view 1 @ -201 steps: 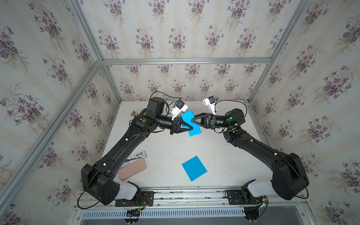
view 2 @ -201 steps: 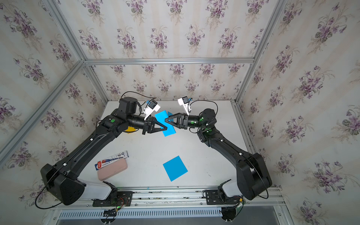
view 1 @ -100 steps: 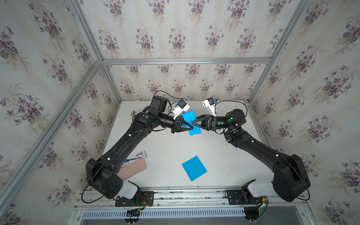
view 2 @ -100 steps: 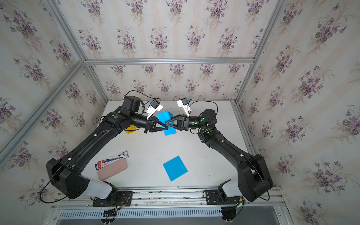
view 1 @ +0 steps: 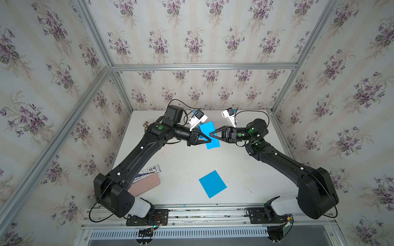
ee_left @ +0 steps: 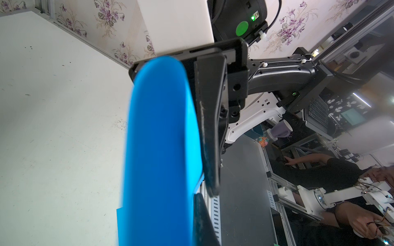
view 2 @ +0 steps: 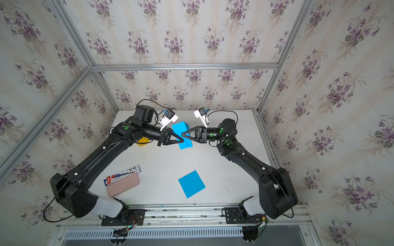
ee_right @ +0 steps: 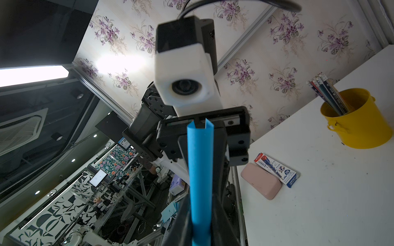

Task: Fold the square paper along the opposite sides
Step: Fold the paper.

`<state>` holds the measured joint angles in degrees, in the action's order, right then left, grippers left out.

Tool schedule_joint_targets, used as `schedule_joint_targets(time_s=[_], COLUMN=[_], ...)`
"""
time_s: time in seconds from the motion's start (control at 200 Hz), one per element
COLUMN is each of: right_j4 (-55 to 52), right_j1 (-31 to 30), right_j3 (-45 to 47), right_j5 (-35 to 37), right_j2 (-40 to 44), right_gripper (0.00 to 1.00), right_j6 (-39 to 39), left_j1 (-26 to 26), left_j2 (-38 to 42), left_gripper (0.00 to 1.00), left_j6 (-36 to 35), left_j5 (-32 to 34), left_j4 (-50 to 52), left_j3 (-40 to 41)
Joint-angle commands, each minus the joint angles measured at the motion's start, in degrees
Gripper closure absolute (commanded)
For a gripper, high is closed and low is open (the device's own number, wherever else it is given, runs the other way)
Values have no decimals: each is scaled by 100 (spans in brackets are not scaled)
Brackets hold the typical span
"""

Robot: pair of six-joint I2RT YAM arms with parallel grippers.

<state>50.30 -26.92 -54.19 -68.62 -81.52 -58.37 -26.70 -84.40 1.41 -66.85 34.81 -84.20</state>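
Right end effector (view 1: 211, 134) narrower; paper (view 1: 213, 143) U-shaped

1. Both top views: bright, even, diffuse light; only faint soft shadows on the table (view 1: 183, 161).
2. Wide-angle stretch toward the edges; wallpaper (view 1: 191, 42) stays sharp.
3. Left wrist view: blue paper (ee_left: 160, 149) close to lens, soft, out of focus.
4. Right wrist view: ceiling lamp (ee_right: 32, 74) blown out, glare patch on wallpaper beside it; white camera housing (ee_right: 183, 85) blurred; one corner dark.
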Motion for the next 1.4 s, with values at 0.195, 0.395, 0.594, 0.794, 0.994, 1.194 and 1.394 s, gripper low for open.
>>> schedule_joint_targets(time_s=[0.195, 0.395, 0.594, 0.794, 0.994, 1.194, 1.394], right_j4=[531, 374, 110, 70, 50, 24, -156], right_j1=[42, 55, 90, 98, 104, 106, 108], right_j3=[32, 76, 64, 89, 153, 189, 199], right_j5=[-44, 45, 255, 357, 476, 550, 655], right_j2=[-69, -11, 9, 21, 17, -2, -22], right_gripper=[93, 98, 99, 98, 98, 98, 98], right_j6=[-281, -133, 108, 148, 197, 221, 370], left_j1=[-2, -2, 7, 23, 68, 128, 181], left_j2=[-14, 32, 260, 285, 285, 97, 124], left_gripper=[100, 80, 68, 73, 65, 56, 53], left_j6=[-110, 308, 1120, 1511, 1983, 3014, 3238], left_j5=[-12, 90, 465, 813, 942, 507, 475], left_j4=[-79, -555, -1680, -2223, -2824, -4404, -4831], left_j3=[-16, 47, 409, 701, 909, 1486, 1571])
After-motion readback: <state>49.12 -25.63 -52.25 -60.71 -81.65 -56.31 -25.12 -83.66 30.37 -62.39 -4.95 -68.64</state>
